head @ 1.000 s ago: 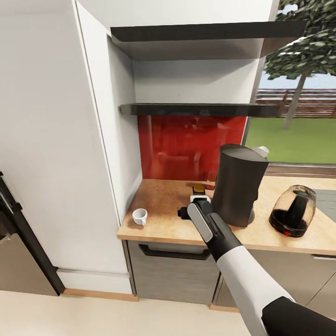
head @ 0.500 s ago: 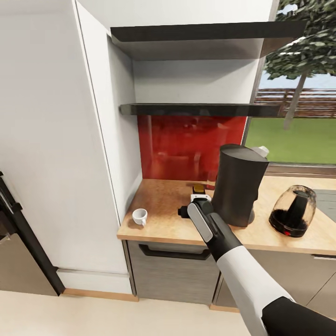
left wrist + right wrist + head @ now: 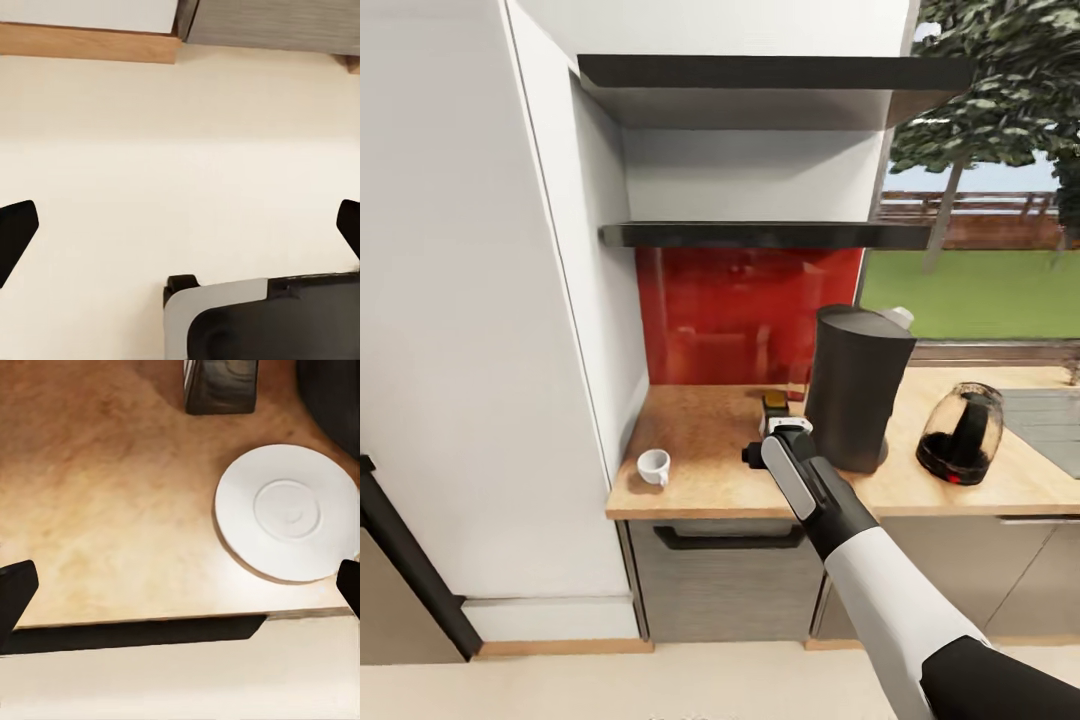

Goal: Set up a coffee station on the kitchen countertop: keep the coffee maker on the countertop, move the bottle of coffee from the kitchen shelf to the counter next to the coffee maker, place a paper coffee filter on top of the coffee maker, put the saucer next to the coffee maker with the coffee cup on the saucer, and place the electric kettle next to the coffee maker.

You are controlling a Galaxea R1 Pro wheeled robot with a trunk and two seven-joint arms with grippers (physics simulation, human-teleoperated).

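The right gripper (image 3: 180, 585) hangs empty, fingers (image 3: 16, 589) spread wide, above the saucer (image 3: 285, 512), which lies flat on the countertop (image 3: 105, 495) near the front edge. Thin, stiff and probably slippery, it looks best pinched at the rim; the coffee cup (image 3: 654, 466) sits well apart

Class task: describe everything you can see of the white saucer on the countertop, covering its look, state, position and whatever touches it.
The saucer is a small, flat, round white plate with a smooth matte look and a faint raised ring around a shallow centre well. It lies flat and empty on the light-wood countertop, near its front edge. The dark bottle of coffee stands just behind it, apart from it, and the black base of the coffee maker sits close beside it. Nothing rests on it; the coffee cup stands well away, further left along the counter.
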